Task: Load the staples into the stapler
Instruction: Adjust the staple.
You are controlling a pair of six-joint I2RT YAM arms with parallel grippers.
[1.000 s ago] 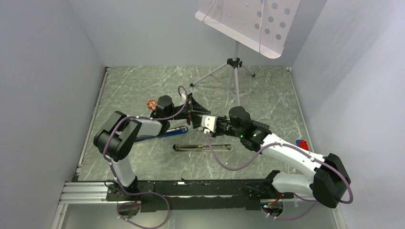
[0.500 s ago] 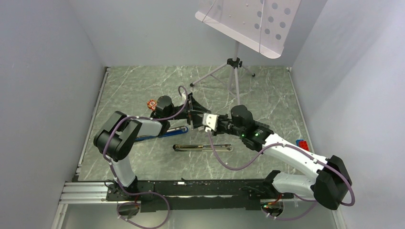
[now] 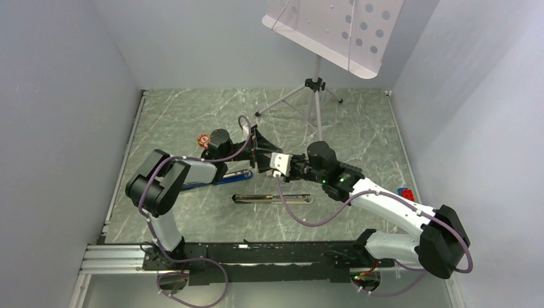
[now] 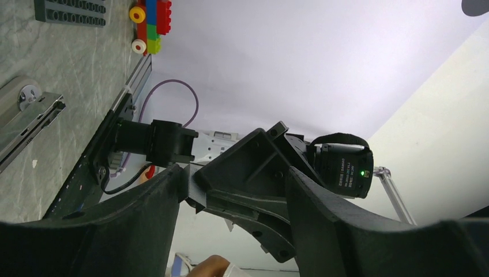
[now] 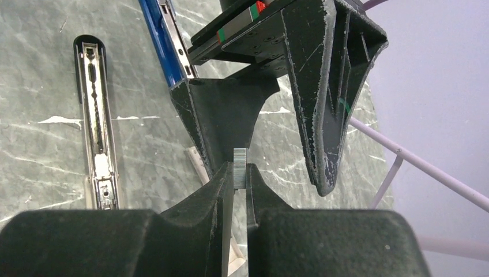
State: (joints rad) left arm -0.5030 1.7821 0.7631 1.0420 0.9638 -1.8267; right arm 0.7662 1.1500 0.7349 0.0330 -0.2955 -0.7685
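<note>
My right gripper is shut on the staples, a tiny silver ribbed block that sticks out past the fingertips. It is held in the air between the open fingers of my left gripper, close to one of them. In the top view the two grippers meet at mid-table, left and right. An open black stapler with a silver channel lies flat on the table, also seen in the top view. A blue stapler lies under the left arm.
A tripod with a white perforated board stands at the back. Colourful toy bricks and a dark grey baseplate lie behind the right arm. An orange toy sits beside the left gripper. Grey walls close in both sides.
My right gripper has edged slightly left towards the left gripper, still holding the staples. The left arm has not visibly moved.
</note>
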